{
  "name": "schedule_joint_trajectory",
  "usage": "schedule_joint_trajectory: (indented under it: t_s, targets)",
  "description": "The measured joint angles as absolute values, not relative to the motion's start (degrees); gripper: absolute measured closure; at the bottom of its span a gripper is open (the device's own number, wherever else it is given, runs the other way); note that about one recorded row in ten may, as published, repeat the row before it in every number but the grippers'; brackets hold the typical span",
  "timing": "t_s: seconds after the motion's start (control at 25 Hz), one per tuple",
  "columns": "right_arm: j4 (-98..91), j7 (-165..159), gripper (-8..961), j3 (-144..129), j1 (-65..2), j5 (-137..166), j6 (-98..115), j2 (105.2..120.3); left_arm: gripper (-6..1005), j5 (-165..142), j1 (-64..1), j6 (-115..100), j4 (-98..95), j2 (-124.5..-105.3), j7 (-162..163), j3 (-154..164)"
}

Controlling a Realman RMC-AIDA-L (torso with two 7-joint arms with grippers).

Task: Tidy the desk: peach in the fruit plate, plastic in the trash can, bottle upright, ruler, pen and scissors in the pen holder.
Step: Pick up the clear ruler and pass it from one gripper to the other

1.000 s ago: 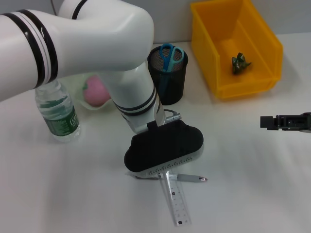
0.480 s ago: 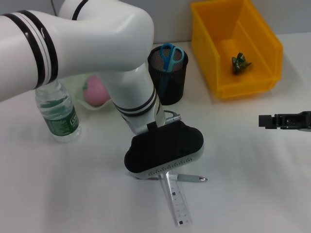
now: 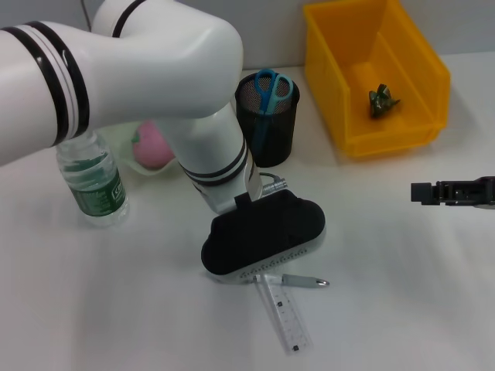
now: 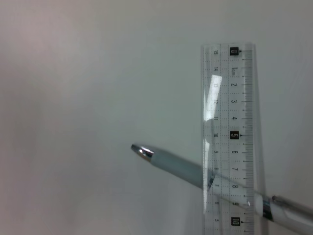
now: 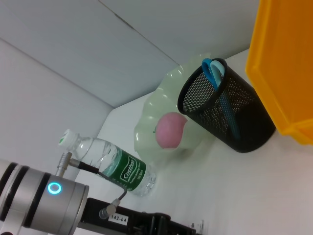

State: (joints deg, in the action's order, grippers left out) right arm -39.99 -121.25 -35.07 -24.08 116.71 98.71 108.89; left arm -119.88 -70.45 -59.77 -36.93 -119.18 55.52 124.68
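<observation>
The clear ruler (image 3: 285,317) lies on the white desk (image 3: 402,294), crossing over the grey-white pen (image 3: 305,281). The left wrist view shows the ruler (image 4: 229,137) on top of the pen (image 4: 178,166). My left gripper (image 3: 263,239) hangs right over their near ends, its black housing hiding the fingers. The teal scissors (image 3: 271,89) stand in the black mesh pen holder (image 3: 267,127). A pink peach (image 3: 153,145) sits in the pale green fruit plate (image 3: 120,133). The bottle (image 3: 93,182) stands upright. Crumpled green plastic (image 3: 383,100) lies in the yellow trash can (image 3: 371,46). My right gripper (image 3: 433,193) is at the right edge.
In the right wrist view, the pen holder (image 5: 230,112) with the scissors (image 5: 215,68) stands between the fruit plate (image 5: 146,122) and the trash can (image 5: 283,63). The bottle (image 5: 112,164) stands left of the plate. My big left arm (image 3: 155,69) spans the desk's left half.
The ruler's free end has shifted slightly to the right and toward the left gripper. The left wrist housing edged a little right. The right arm has stayed put.
</observation>
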Motion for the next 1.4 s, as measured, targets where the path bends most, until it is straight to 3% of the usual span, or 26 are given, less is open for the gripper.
schedule_joint_trajectory:
  t_s: [0.76, 1.12, 1.4]
  targets:
    - [-40.7, -121.8, 232, -34.9, -24.8, 116.5, 101.0, 108.69, 614, -131.2, -55.7, -74.1, -58.3, -118.65, 73.9, 91.8]
    - [-41.3, -121.3, 231, -34.4, -24.5, 116.2, 103.5, 108.5, 615, -132.7, -52.3, -70.8, -61.0, -118.66, 85.3, 89.7]
    - [-41.3, -121.8, 231, -32.0, -24.4, 116.1, 104.9, 109.29, 614, -136.5, -52.0, -68.1, -61.4, -118.96, 94.2, 90.5]
